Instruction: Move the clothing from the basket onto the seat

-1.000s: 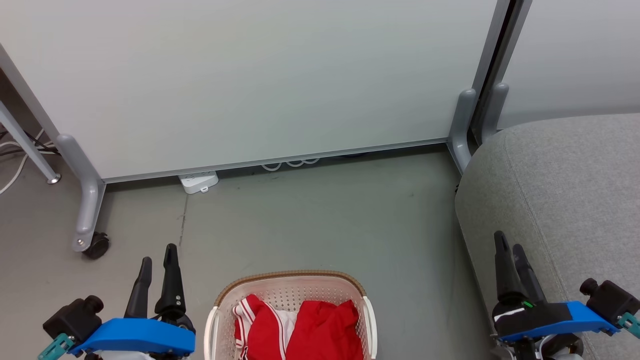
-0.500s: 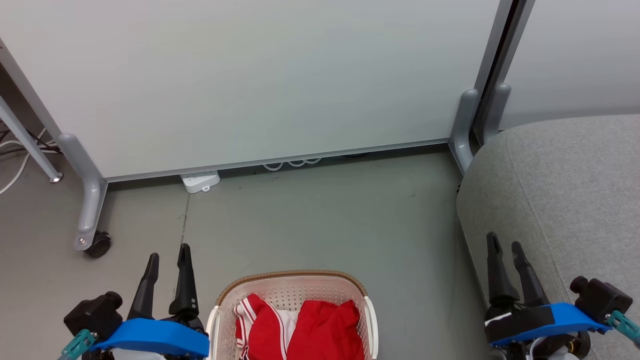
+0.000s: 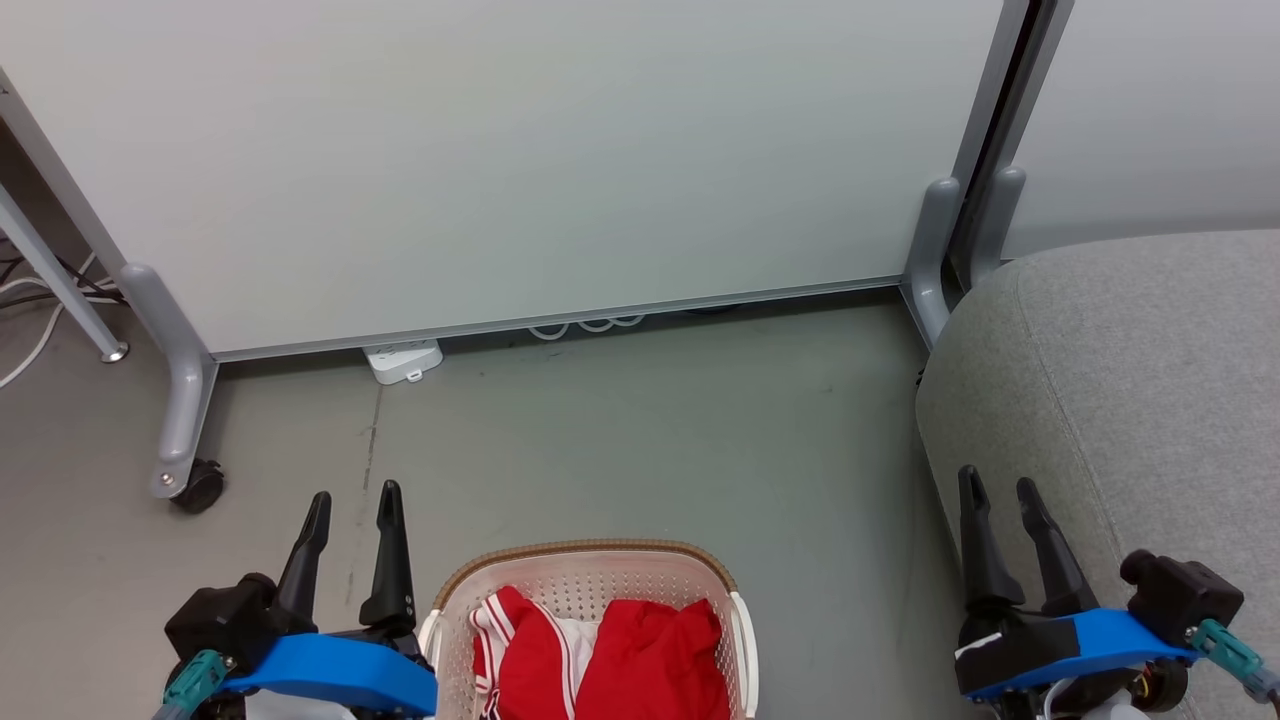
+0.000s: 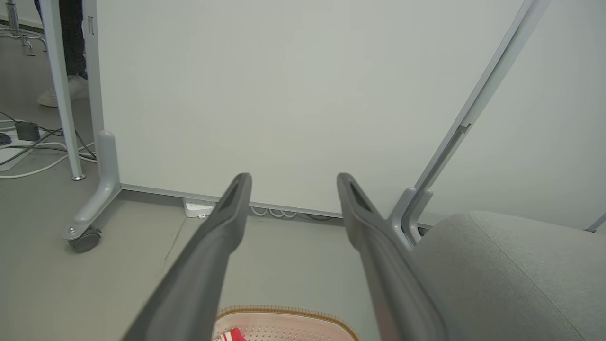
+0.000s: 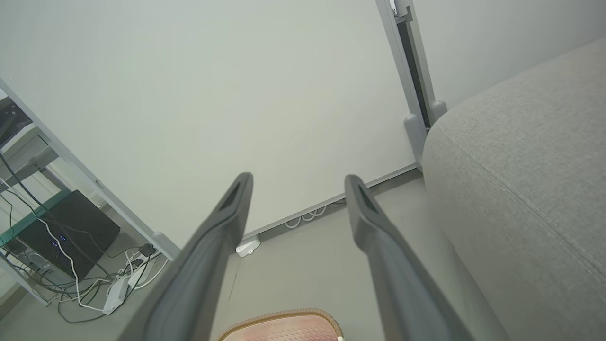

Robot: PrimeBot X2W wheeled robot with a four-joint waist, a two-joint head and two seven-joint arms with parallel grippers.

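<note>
Two red garments (image 3: 610,655) lie crumpled in the cream basket (image 3: 590,560) beside the grey seat (image 3: 1130,380).

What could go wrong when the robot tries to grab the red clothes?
1. The red clothes lie bunched together in the basket, so one might snag the other and fall on the floor.
2. The open left tool sits close beside the basket, so it might bump the rim.
3. The open right tool is by the seat edge and might catch it.
</note>
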